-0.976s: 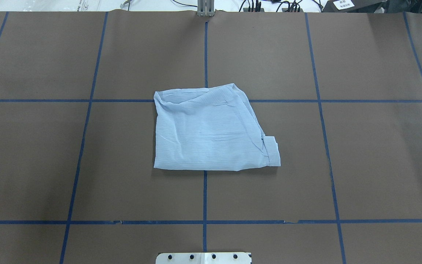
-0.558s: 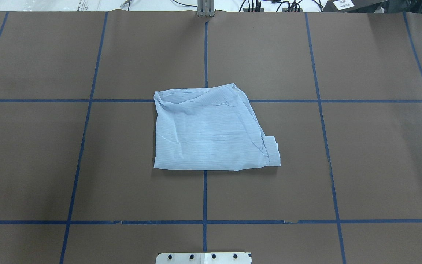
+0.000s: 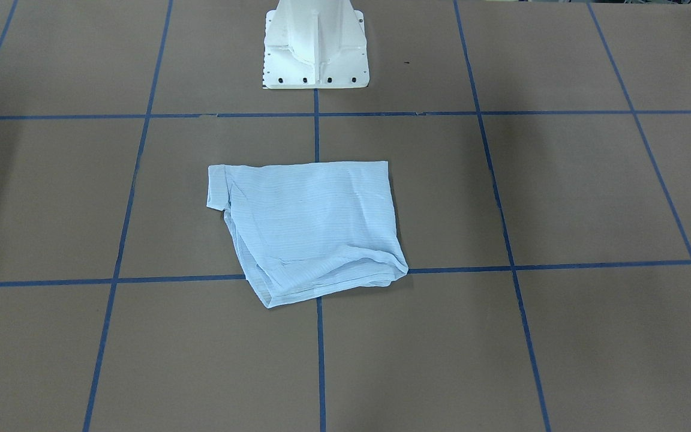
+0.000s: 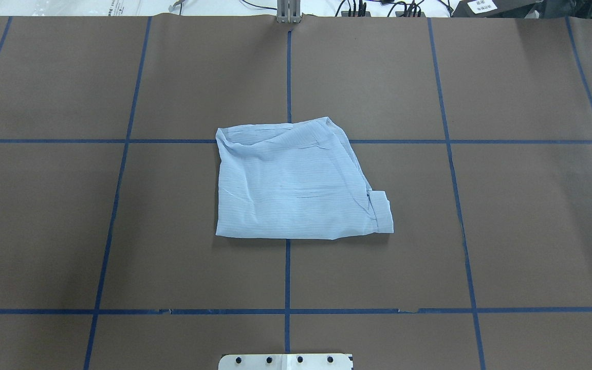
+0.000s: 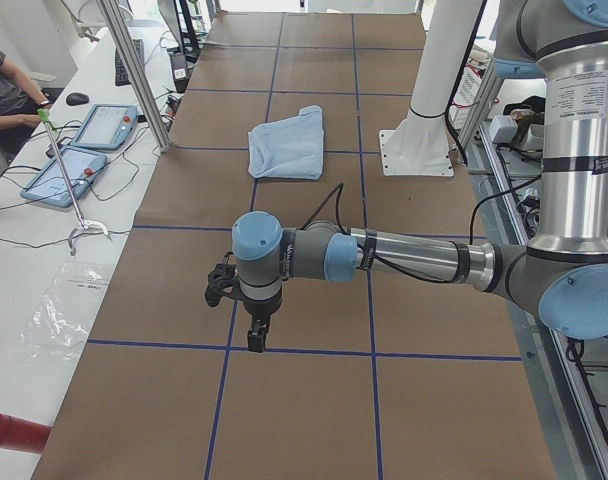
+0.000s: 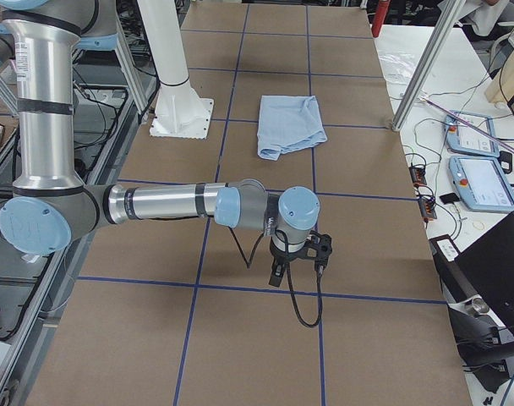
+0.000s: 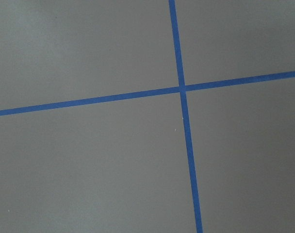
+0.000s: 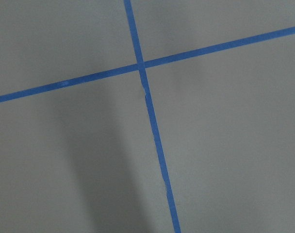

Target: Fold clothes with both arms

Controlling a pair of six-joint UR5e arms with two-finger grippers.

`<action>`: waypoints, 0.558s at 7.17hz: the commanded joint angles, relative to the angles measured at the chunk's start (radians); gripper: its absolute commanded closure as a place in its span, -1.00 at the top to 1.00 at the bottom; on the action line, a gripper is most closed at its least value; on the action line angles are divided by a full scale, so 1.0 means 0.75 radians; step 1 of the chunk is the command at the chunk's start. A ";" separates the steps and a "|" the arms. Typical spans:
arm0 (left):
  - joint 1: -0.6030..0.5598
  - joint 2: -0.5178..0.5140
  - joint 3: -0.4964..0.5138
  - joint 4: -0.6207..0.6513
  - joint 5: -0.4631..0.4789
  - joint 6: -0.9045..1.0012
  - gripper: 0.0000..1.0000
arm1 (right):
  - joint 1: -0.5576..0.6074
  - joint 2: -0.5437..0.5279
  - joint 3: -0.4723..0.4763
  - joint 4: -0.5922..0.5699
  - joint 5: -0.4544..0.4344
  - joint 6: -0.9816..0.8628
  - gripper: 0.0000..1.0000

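The shirt [image 4: 296, 182] looks fully folded; left end effector [image 5: 255, 338] and right end effector [image 6: 276, 275] hang well away from it, whether open or closed I cannot tell

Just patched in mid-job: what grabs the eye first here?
The pale blue shirt lies folded in a rough square at the centre of the table, a small flap jutting from one corner. The left arm and right arm hang high over its opposite ends, well away from the shirt.
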 commanded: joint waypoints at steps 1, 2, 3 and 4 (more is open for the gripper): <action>0.000 -0.001 -0.005 0.000 0.000 0.001 1.00 | -0.001 -0.002 0.000 0.022 0.000 0.000 1.00; 0.000 -0.001 -0.005 0.002 0.000 0.001 1.00 | -0.001 -0.002 0.000 0.028 0.002 -0.002 1.00; 0.002 -0.001 -0.005 0.000 0.000 0.001 1.00 | -0.001 -0.002 -0.002 0.028 0.002 0.006 1.00; 0.002 -0.001 -0.005 0.000 0.000 0.001 1.00 | -0.001 -0.002 -0.002 0.028 0.002 0.004 1.00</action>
